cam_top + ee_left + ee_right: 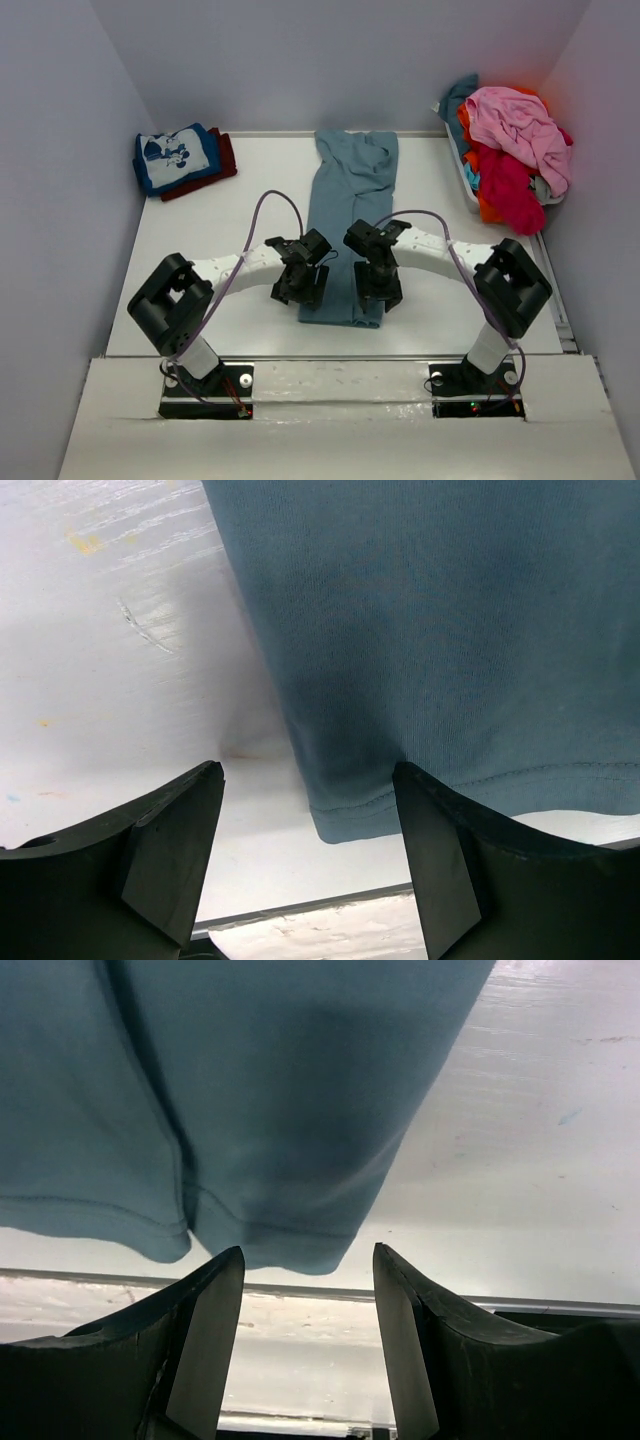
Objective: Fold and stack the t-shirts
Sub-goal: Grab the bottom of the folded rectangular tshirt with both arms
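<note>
A slate-blue t-shirt [345, 215] lies folded into a long narrow strip down the middle of the table, its hem toward the near edge. My left gripper [300, 287] hovers open over the hem's left corner [350, 815]. The right gripper [379, 288] is open over the hem's right corner [290, 1245]. Neither holds cloth. A folded blue tee with white cartoon print [177, 157] rests on a dark red one [222, 165] at the back left. Loose pink [520, 125], red [512, 190], orange and teal tees are heaped at the back right.
The heap of loose tees sits in a white bin [470, 185] by the right wall. Grey walls close in the table on three sides. A raised white ledge [340, 400] runs along the near edge by the arm bases.
</note>
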You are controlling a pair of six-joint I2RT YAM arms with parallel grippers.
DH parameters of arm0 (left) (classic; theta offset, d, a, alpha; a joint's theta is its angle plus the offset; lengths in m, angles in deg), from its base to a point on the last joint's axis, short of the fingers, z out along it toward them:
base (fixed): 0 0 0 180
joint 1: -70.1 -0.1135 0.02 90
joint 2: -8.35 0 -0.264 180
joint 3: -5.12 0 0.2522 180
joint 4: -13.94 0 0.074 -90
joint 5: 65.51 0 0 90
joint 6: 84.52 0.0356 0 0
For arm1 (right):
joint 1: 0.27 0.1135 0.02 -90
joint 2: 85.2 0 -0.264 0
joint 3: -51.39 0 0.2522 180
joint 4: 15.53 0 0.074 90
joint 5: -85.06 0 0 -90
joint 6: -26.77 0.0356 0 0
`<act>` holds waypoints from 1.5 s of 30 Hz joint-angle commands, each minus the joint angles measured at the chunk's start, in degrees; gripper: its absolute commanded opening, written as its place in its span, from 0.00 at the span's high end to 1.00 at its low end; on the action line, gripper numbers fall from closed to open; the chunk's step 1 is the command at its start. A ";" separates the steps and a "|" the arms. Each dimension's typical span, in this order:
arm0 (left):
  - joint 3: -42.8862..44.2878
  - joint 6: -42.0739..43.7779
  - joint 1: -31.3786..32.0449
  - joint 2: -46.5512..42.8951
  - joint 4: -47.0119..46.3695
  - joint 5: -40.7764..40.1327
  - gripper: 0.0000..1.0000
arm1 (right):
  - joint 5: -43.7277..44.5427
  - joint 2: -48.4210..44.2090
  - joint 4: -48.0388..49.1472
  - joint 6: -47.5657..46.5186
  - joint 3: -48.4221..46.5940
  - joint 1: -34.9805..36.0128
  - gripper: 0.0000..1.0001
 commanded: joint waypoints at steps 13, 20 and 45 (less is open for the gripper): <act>1.06 1.44 0.86 -0.34 0.42 0.29 0.20 | -3.40 3.84 9.02 0.79 8.07 -1.61 0.40; 2.29 3.02 1.91 0.62 0.33 2.84 0.24 | -4.99 4.37 10.79 0.43 7.29 -2.23 0.41; -3.33 0.74 5.25 1.33 -4.59 9.78 0.62 | -7.18 0.95 12.98 2.28 9.13 -2.76 0.58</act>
